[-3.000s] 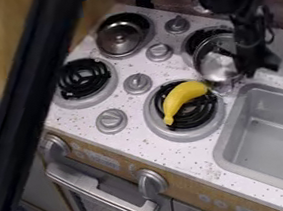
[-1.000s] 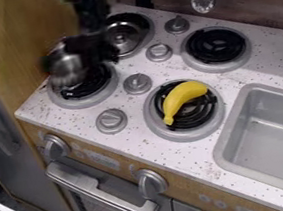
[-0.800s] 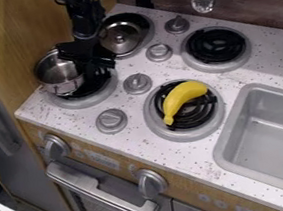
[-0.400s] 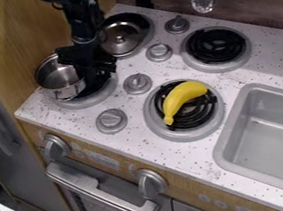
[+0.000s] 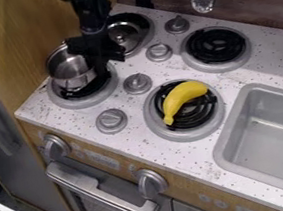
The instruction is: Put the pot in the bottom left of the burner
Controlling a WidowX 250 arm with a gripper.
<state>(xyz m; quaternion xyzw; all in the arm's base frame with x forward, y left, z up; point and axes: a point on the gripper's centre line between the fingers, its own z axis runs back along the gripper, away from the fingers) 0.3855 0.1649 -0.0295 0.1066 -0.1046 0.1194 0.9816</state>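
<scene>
The gripper (image 5: 97, 53) grasps the pot (image 5: 76, 80) at its side, over the bottom left burner (image 5: 88, 101); whether they touch is unclear. The speckled white table (image 5: 270, 54) carries 4 knobs (image 5: 137, 83), a banana (image 5: 182, 96) on the bottom right burner (image 5: 187, 135) and a grey sink (image 5: 257, 134), brown wooden wall (image 5: 264, 4) behind

No legible text, label, brand, number or sign found. Faint pale markings (image 5: 102, 158) noted on the flat, wood-coloured front panel (image 5: 184, 188) beneath the speckled white desk (image 5: 199, 155), between two round silver-grey knobs (image 5: 152, 183); too small to read.
</scene>
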